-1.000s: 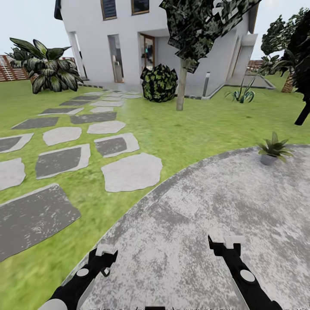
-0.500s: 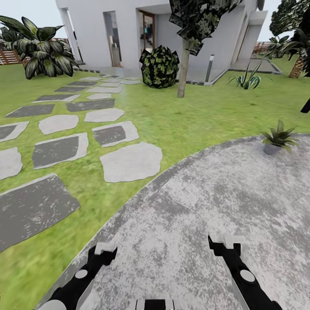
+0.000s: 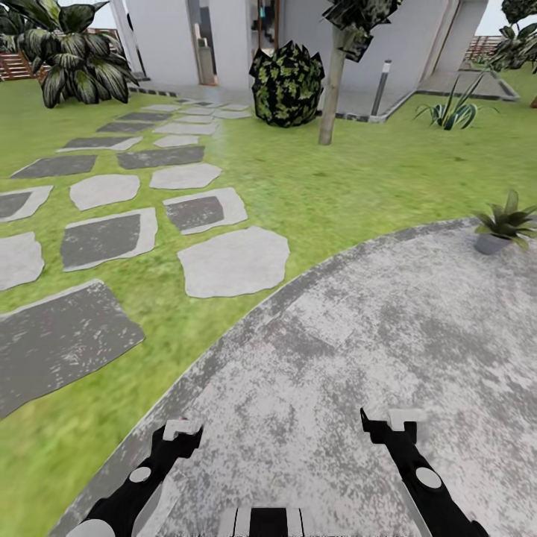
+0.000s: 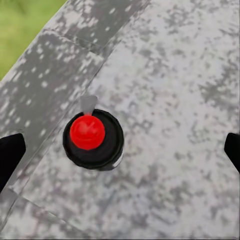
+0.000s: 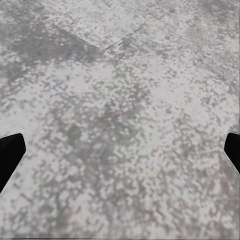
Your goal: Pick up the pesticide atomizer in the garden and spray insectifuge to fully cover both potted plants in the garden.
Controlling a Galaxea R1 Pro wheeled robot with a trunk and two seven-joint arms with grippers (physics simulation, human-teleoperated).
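Position: I stand on the round grey stone patio (image 3: pixel 358 350), lawn (image 3: pixel 321 186) ahead. My left pincer (image 3: pixel 181 432) and right pincer (image 3: pixel 394 422) hang low over the stone, both spread, holding nothing. One potted plant (image 3: pixel 506 227), spiky leaves in a grey pot, sits at the patio's far right edge. Stepping stones (image 3: pixel 233 261) cross the grass at left. The pesticide atomizer, with a black and red top (image 4: pixel 91 136), stands below my left pincer.

A downward look at the mottled grey stone patio (image 4: pixel 170 75), with a seam running diagonally across it and a small patch of green lawn (image 4: pixel 22 25) in one corner. On the stone stands the pesticide atomizer, seen from above, its round black top crowned by a glossy red spray head. The left gripper's (image 4: pixel 120 150) two dark fingertips (image 4: pixel 10 155) show at opposite edges, set wide apart and holding nothing.
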